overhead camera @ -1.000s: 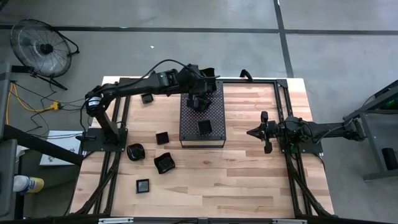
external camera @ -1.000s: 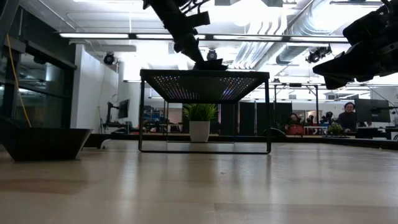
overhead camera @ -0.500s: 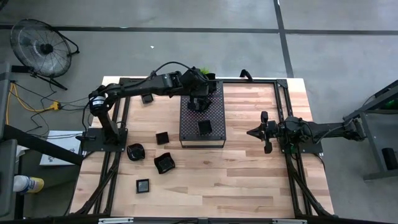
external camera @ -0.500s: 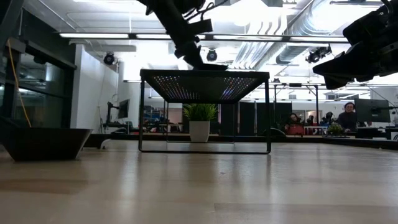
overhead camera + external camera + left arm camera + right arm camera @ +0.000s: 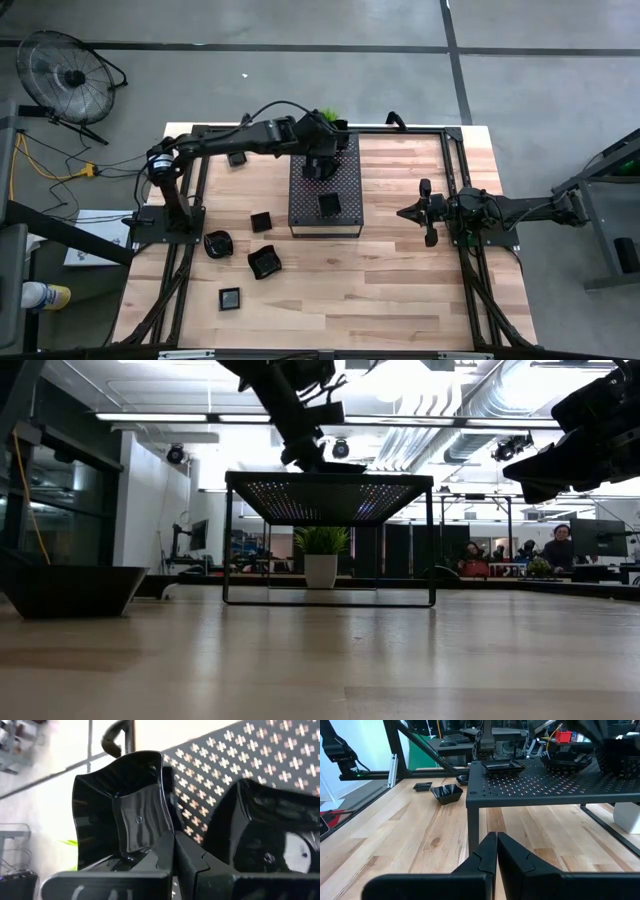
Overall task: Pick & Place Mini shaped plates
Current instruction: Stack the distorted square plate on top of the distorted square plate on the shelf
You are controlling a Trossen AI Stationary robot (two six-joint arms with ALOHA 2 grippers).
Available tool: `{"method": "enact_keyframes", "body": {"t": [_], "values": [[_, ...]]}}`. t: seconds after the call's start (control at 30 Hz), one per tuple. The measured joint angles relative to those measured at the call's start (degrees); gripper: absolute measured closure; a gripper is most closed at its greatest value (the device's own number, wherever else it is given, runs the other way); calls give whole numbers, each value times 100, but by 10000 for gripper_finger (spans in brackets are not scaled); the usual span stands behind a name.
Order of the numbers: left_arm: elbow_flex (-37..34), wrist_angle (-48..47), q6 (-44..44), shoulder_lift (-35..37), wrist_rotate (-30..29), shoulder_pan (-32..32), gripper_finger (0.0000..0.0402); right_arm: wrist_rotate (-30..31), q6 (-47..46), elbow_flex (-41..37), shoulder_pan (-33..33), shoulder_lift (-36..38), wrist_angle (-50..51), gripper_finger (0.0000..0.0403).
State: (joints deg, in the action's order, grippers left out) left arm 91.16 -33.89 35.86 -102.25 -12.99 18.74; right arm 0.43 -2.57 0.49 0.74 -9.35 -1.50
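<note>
My left gripper (image 5: 318, 167) is over the far end of the dark perforated tray (image 5: 345, 185), shut on a wavy-rimmed square mini plate (image 5: 120, 810). A second glossy plate (image 5: 265, 830) lies right beside it on the tray, and a third (image 5: 329, 205) rests flat near the tray's near end. Several more black mini plates sit on the wooden table to the tray's left (image 5: 261, 221), (image 5: 217, 243), (image 5: 265, 263), (image 5: 230, 298), (image 5: 237, 158). My right gripper (image 5: 402, 212) waits shut, to the right of the tray. My left gripper pinches the wavy plate's side rim (image 5: 167, 822) between its two fingers, one on the inner side and one on the outer side, coming from above and pointing down. In the low view the plate (image 5: 332, 466) sits level at the tray's top surface.
The tray stands on thin legs (image 5: 225, 540) above the table. A small green plant (image 5: 321, 555) in a white pot is behind the tray at the far edge. Bare wood lies between the tray and my right gripper and along the near edge. People sit in the room beyond.
My left gripper has lowered a little over the tray's far end, staying shut on the plate, which has stayed at the tray's top.
</note>
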Motion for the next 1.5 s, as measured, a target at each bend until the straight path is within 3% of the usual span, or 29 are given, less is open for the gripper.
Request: {"method": "enact_keyframes", "body": {"t": [0.2, 0.57, 0.87, 1.13, 1.37, 1.5], "values": [[-5, -4, 59, -2, 0, 0, 397, 0, 2, 0, 0, 1, 0, 397], [-5, -9, 125, -2, -2, 0, 346, 0, 1, 0, 1, 1, 0, 394], [-5, -128, 162, 122, -92, 0, 342, 0, 0, 0, 1, -1, 2, 397], [-3, -1097, 92, 682, -393, -4, 341, 2, 1, 0, 0, 1, 0, 395], [-10, -2414, -702, 1156, -460, -41, 341, 0, 1, 0, 0, -1, 1, 394], [-439, -2756, -1203, 1516, -490, -75, 341, 2, 0, 0, -1, -1, 0, 397]]}}
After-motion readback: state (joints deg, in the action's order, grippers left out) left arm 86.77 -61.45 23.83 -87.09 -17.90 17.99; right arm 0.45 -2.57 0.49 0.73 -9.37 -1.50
